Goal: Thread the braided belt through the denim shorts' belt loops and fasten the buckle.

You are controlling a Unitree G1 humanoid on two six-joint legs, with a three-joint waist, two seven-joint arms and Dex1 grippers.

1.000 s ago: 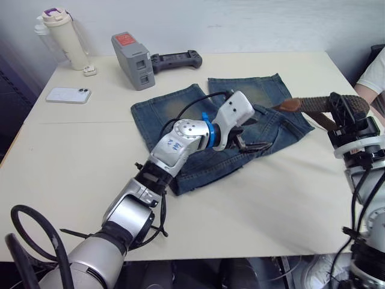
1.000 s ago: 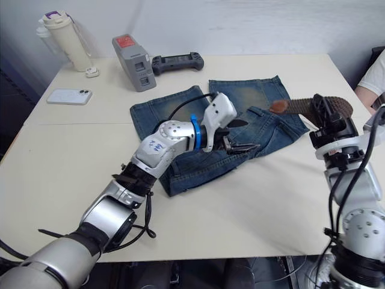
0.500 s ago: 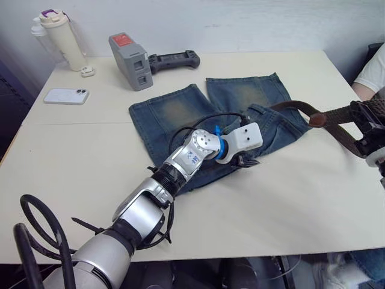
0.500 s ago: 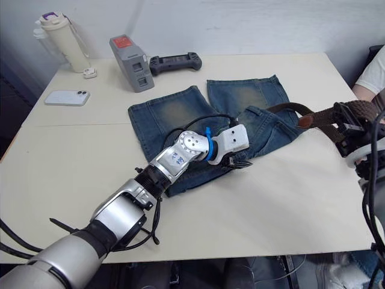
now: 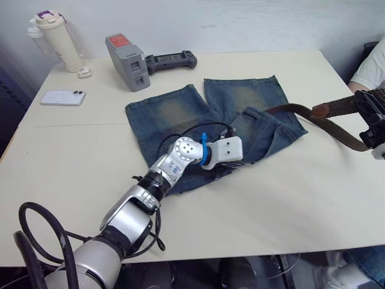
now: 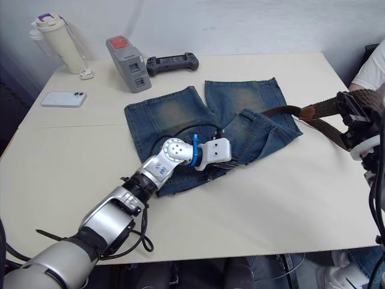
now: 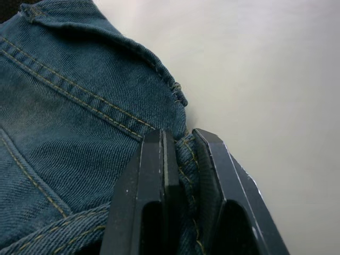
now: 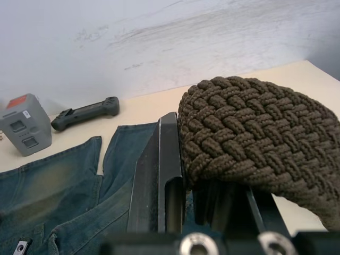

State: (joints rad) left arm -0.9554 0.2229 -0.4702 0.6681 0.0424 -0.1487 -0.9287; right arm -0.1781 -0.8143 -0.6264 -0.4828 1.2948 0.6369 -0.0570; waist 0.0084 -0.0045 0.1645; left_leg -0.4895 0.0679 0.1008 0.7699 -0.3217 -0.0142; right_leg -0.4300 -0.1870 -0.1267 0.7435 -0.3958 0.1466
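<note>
The shorts point(image 5: 210, 120) lie flat in the middle of the worktop point(image 5: 301, 198), legs pointing to the far side. The left gripper point(image 7: 180, 149) is low on the near edge of the shorts, its jaws pinched on a fold of denim by the waistband. The right gripper point(image 8: 183, 159) is off at the right edge, jaws clamped on the belt point(image 5: 313, 117) (the woven brown strap bulges over them). The belt runs from there to the shorts.

Denim shorts point(image 5: 174, 111) blue, faded tan patches; braided belt point(image 8: 255, 135) dark brown weave.
</note>
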